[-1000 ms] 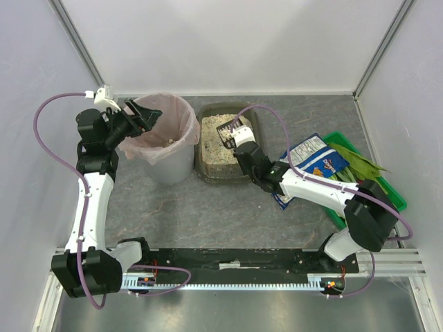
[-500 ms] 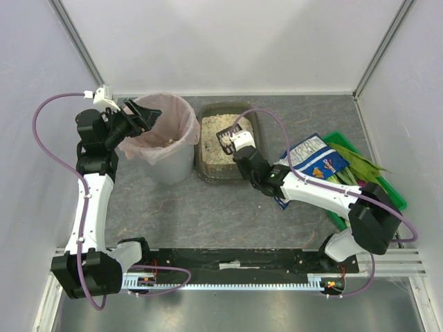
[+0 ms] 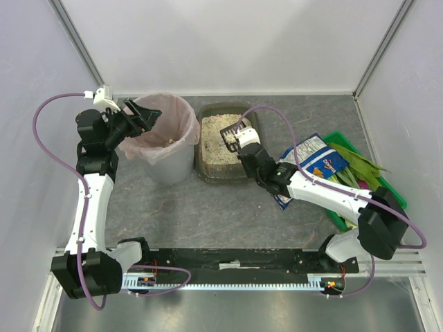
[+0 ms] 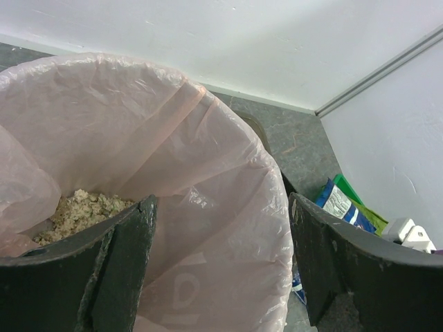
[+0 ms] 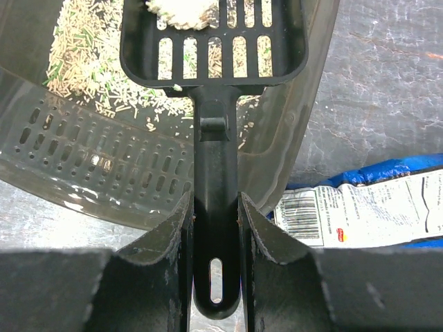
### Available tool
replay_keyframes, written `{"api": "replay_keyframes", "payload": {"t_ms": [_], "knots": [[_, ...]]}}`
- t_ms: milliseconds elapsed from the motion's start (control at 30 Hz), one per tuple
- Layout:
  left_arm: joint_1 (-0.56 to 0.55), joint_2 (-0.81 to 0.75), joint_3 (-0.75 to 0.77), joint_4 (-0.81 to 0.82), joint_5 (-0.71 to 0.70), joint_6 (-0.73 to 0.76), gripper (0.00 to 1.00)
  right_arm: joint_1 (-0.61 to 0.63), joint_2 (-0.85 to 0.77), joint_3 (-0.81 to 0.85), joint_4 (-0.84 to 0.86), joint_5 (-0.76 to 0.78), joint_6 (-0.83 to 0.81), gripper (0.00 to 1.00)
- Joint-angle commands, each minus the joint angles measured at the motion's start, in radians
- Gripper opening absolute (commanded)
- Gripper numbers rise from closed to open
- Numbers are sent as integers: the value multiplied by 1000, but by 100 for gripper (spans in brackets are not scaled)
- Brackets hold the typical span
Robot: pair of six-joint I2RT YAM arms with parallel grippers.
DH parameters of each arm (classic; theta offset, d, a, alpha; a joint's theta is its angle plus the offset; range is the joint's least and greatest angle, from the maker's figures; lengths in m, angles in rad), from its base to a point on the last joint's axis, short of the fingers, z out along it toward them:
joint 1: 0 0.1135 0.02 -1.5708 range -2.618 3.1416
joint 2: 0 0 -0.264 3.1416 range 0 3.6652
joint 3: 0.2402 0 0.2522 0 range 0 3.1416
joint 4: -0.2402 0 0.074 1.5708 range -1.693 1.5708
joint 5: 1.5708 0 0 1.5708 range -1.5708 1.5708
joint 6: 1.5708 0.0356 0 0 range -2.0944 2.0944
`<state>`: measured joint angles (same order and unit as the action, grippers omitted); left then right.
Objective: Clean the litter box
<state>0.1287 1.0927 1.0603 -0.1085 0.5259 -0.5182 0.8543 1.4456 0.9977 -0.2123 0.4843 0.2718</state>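
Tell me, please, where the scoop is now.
In the top view the scoop is over the right part of the litter box, to the right of the bin; the right gripper is shut on its handle.

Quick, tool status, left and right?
Left tool: open, straddling the pink-lined bin at its rim.
Right tool: shut on the handle of the black litter scoop.

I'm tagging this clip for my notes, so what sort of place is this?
Most likely a robot test cell staged for a household chore: plain white walls enclose a grey table holding a litter box, a pink-lined bin and a green crate of vegetables.
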Motion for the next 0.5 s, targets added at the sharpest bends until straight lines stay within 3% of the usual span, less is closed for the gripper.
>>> {"api": "replay_keyframes", "payload": {"t_ms": [0, 67, 133, 167, 200, 267, 400, 467], "knots": [[5, -11, 1, 36, -4, 35, 82, -12, -8, 78, -68, 105, 35, 0], [5, -10, 1, 40, -6, 35, 82, -60, -86, 27, 22, -98, 73, 0], [5, -10, 1, 38, -4, 34, 82, -48, -113, -36, 156, -186, 90, 0], [5, -11, 3, 38, -3, 33, 82, 3, -82, -21, 134, -173, 78, 0], [5, -11, 1, 38, -3, 33, 82, 24, -50, 57, 75, -54, 54, 0], [5, -11, 1, 38, -6, 35, 82, 11, 4, 114, -93, 35, 55, 0], [5, -10, 1, 38, -4, 34, 82, -40, -93, -17, 118, -185, 83, 0], [5, -11, 1, 39, -3, 34, 82, 20, -39, 34, 44, -82, 25, 0]]}}
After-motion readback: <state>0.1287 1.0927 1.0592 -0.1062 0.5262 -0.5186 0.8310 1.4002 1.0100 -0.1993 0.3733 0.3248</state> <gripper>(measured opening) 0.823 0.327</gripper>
